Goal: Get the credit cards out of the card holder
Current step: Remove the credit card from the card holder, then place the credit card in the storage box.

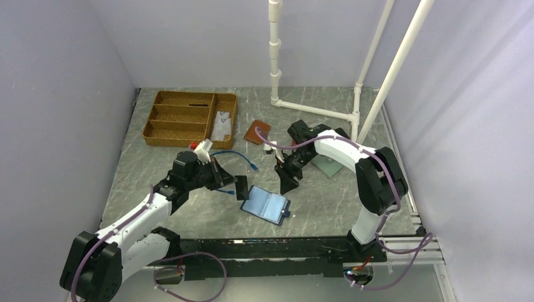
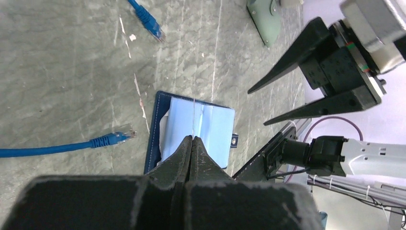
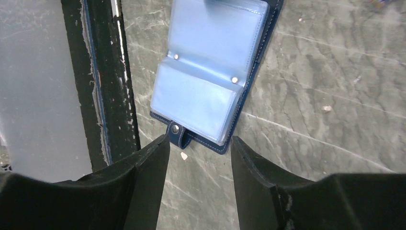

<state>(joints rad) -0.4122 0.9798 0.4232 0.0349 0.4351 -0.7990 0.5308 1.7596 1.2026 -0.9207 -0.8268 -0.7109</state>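
Top cam sits high behind both arm bases, looking fwd and down over the whole table [image 1: 321, 211] to the back wall. L wrist cam peers along the left gripper [image 2: 192, 138], close over the table, facing across twd the right gripper [image 2: 257, 108]; R wrist cam looks steeply down past its own fingers, closer still. All 3 views share the open blue wallet [image 1: 266, 205].
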